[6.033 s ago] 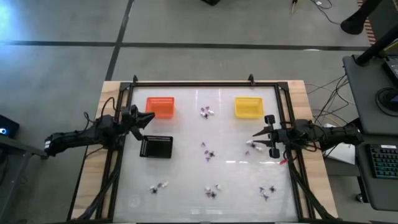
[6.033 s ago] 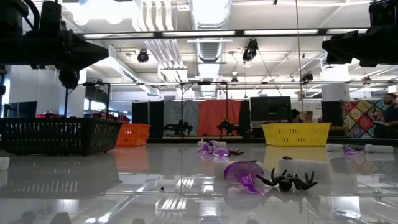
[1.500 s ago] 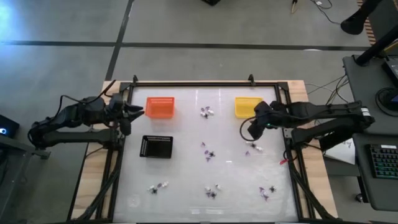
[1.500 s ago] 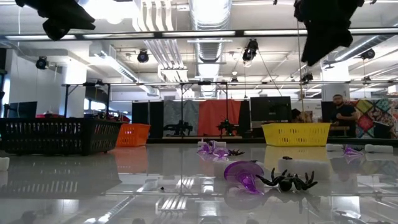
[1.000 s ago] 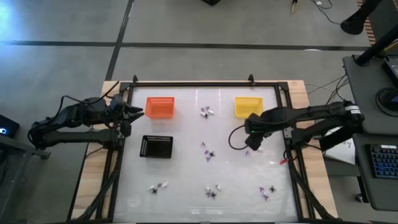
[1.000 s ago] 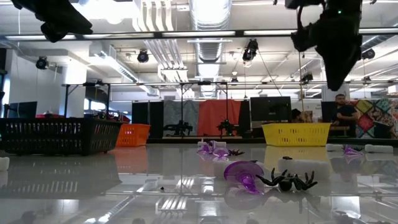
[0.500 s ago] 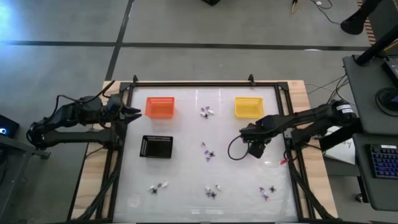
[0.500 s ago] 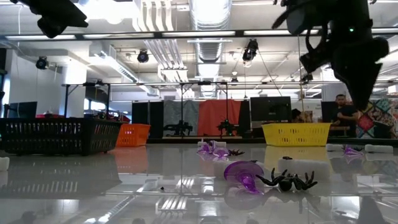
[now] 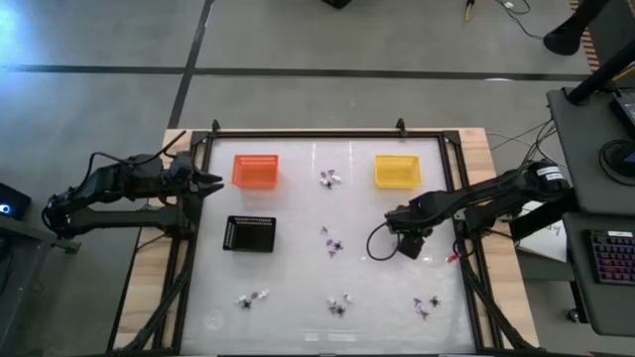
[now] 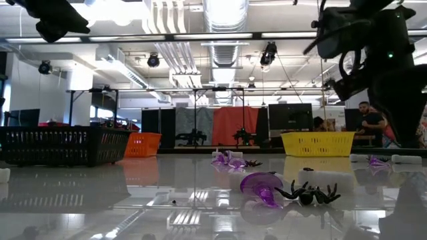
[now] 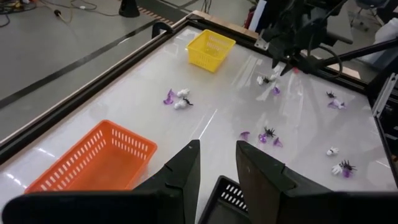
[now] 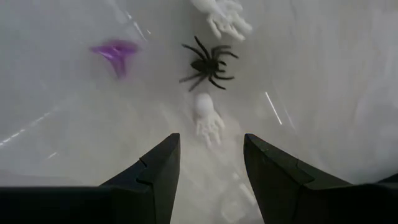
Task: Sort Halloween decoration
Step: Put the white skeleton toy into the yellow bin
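Note:
Tiny Halloween decorations lie in small clusters on the white table, among them one at the far middle and one at the centre. My right gripper points down, open, just above a cluster right of centre. A white hand-shaped trinket lies right beyond its fingertips, then a black spider, a purple piece and another white piece. My left gripper is open and holds nothing, raised at the table's left edge beside the orange basket.
A yellow basket stands at the far right and a black tray left of centre. More trinket clusters lie near the front edge. A dark frame borders the table. A person stands in the room beyond.
My right gripper has come down and a little toward the table's near edge, tipping until it points down over the cluster right of centre. Its fingers have stayed open. The trinkets have not moved.

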Motion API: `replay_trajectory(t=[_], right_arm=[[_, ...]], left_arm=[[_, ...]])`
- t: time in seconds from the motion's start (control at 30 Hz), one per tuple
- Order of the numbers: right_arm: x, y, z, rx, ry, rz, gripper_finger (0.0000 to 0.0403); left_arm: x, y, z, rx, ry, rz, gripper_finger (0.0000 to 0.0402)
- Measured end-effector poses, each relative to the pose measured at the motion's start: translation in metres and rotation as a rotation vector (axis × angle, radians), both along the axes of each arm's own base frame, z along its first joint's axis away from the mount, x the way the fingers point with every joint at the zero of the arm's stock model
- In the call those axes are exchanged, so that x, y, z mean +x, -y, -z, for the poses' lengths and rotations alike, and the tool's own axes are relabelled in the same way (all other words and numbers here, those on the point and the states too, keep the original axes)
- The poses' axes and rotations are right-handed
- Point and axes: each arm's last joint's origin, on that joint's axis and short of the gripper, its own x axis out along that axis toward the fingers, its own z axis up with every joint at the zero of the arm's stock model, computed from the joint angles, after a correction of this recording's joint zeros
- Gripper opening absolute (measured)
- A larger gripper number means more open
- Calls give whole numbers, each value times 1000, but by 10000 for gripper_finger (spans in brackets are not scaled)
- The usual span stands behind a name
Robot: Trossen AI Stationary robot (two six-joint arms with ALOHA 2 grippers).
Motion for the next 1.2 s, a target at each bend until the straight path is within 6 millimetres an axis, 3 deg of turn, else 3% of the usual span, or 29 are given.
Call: replay_trajectory(t=[0.53,0.67,0.93,1.2], right_arm=[[-17,3,37,-21,32,76,166],[-20,2,41,-11,20,106,135],[-20,2,41,19,15,127,25],[-13,1,31,29,50,156,17]], left_arm=[[0,0,0,0,0,0,86],[0,0,0,17,-5,8,86],[0,0,0,19,-7,9,86],[0,0,0,19,-7,9,86]])
